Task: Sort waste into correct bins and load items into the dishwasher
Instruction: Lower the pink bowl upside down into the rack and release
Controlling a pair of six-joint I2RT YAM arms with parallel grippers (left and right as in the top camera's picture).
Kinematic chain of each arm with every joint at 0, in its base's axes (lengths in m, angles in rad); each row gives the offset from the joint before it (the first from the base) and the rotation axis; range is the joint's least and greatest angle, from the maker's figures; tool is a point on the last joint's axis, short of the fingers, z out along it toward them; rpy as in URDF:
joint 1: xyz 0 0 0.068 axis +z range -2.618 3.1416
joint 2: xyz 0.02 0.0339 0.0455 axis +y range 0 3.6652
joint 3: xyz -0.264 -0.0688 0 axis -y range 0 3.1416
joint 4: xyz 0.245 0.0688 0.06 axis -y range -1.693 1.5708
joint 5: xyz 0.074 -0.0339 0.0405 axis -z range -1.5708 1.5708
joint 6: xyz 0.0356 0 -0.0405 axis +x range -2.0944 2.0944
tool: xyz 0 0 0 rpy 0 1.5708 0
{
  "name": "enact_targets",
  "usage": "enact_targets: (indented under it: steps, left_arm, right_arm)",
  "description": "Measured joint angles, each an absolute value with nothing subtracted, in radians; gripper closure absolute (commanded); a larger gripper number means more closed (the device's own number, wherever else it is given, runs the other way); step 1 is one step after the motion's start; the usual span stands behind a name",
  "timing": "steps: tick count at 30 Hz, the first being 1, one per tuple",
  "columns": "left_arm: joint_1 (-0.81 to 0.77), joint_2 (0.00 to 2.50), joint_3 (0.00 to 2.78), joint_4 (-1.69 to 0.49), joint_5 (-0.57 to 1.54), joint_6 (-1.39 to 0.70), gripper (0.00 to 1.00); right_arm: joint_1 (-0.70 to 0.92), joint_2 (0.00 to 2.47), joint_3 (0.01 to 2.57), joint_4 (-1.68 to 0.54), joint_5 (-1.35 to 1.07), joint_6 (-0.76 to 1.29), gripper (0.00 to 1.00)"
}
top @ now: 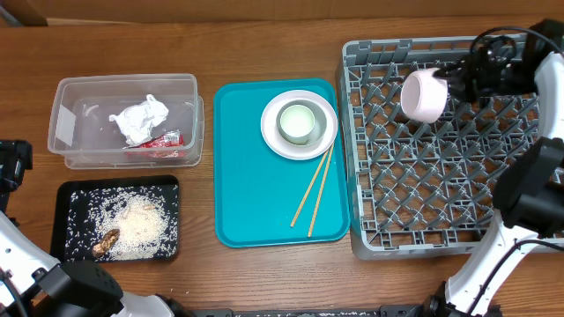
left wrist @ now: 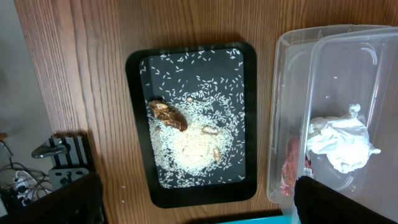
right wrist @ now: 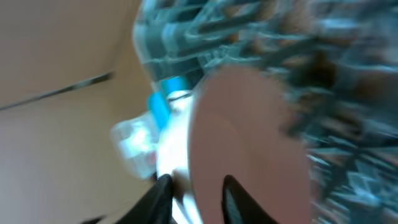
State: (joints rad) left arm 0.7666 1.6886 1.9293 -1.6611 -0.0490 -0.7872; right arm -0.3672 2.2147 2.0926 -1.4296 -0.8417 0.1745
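1. Pink cup (top: 421, 95): above the far right corner of the desk, tipped on its side and being let go by the right gripper (top: 451, 81), the fingers opening around its rim. It is over the grey dish rack (top: 414, 194), probably so it can be set mouth-down among the prongs. The right wrist view is blurred.
2. Teal tray (top: 256, 194): desk centre. It carries a white plate (top: 271, 123) with a green bowl (top: 300, 121) on it, and chopsticks (top: 315, 189) lying loose just beside the plate. All are awaiting the rack.
3. Clear bin (top: 79, 97): far left. It holds crumpled paper (top: 139, 119) and a red wrapper (top: 163, 141), the dry waste.
4. Black tray (top: 70, 198): near left corner. It holds rice (top: 141, 220) and a brown scrap (top: 107, 242), the food waste.
5. Left gripper (left wrist: 199, 199): fingers spread wide and empty, parked over the black tray.
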Motion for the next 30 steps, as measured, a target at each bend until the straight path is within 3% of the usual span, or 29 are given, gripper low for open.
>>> enact_targets:
  steps: [8,16,18,22,30]
  left_arm:
    - [0.767,1.689,1.929,-1.661,-0.049,-0.788,0.0]
    - [0.767,1.689,1.929,-1.661,-0.049,-0.787,0.0]
    - [0.767,1.689,1.929,-1.661,-0.049,-0.788,0.0]
    - [0.767,1.689,1.929,-1.661,-0.049,-0.788,0.0]
    - [0.767,1.689,1.929,-1.661,-0.049,-0.787,0.0]
  right_arm:
    - [-0.38,2.211,2.374,-1.641,-0.457,0.271,0.62]
    - [-0.355,2.152,2.516,-1.695,-0.36,0.29,0.63]
    - [-0.325,2.142,2.52,-1.695,-0.369,0.276,0.67]
    - [-0.234,2.142,2.521,-1.694,-0.385,0.247,0.85]
    - [-0.047,2.142,2.478,-1.693,-0.319,0.249,0.87]
